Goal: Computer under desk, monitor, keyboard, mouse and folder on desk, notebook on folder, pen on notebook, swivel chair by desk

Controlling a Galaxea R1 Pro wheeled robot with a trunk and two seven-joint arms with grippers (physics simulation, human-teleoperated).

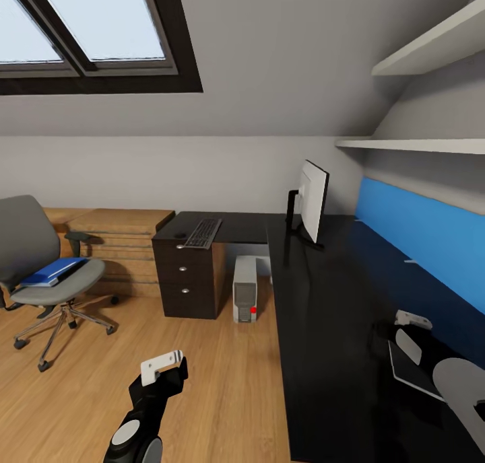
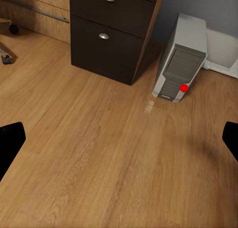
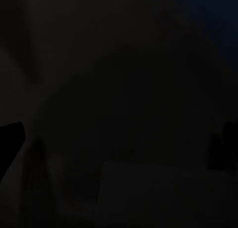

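Left gripper: nearest the head camera, at 6 o'clock above the wooden floor; in its wrist view the fingers sit far apart, with nothing between them.
Right gripper: at 4 o'clock over the desk; cannot tell whether it is apart or together, its wrist view being nearly black.
Notebook: flat on the desk, just beside the right arm.
Monitor: upright on the desk, 1 o'clock.
Keyboard: on the desk above the drawer unit, 12 o'clock.
Computer: on the floor under the desk, beside the drawers.
Swivel chair: 9 o'clock, apart from the desk.
Chair seat holds: blue folder.
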